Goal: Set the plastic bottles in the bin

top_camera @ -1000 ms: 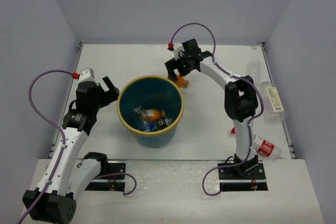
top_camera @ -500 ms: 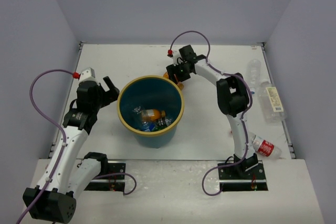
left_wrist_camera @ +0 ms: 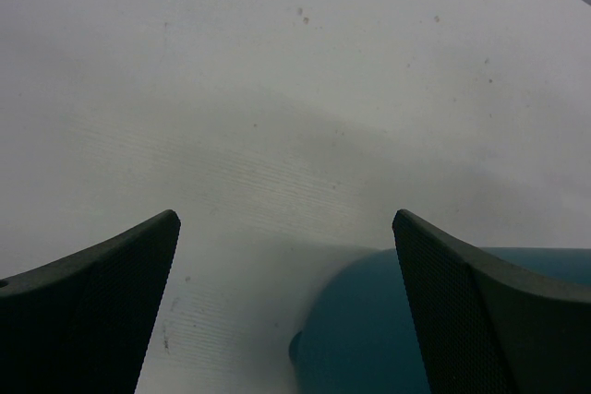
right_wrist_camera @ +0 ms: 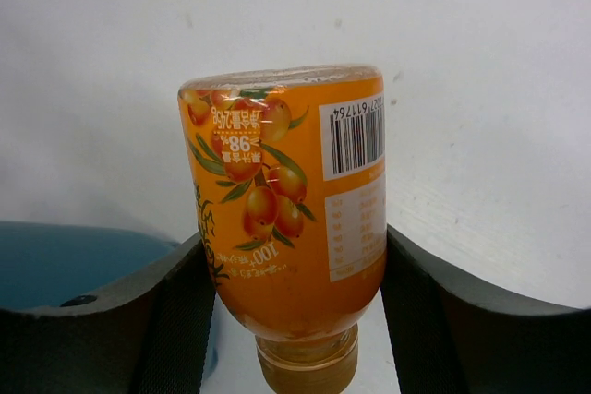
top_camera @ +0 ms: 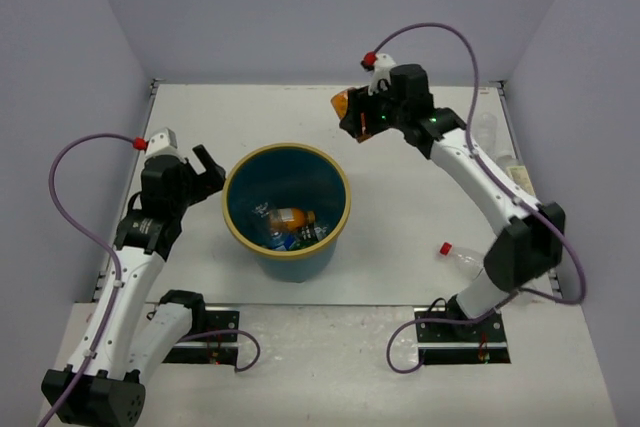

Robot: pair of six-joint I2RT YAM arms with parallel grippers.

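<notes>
Since a second ago the right arm has unfolded and lifted. Its gripper was low at the bin's far-right rim and is now raised and further right, carrying a bottle. The left arm has barely shifted.

Left gripper [top_camera: 200,175]: fingers apart, nothing between them, parked just beside the bin's left wall. Its wrist view shows only table [left_wrist_camera: 277,89] and teal wall.

Bin [top_camera: 227,202]: upright at mid-table, with several dropped bottles [top_camera: 291,217] already at the bottom.

Right gripper [top_camera: 360,117]: clamped on the orange-label bottle [right_wrist_camera: 286,200]. The bottle's long axis runs across the fingers, neck down, base up.

Key relation: the bottle hangs beyond the far-right rim, not over the opening. The opening lies to the near-left of it, and the right wrist view shows the bin low on the left. My read is that the right arm needs to travel near-left until the bottle is inside the rim line, then release.

Still out on the table: two clear bottles [top_camera: 521,187] along the right edge and a red-capped bottle [top_camera: 462,256], partly behind the right arm. All are on the right arm's side.
</notes>
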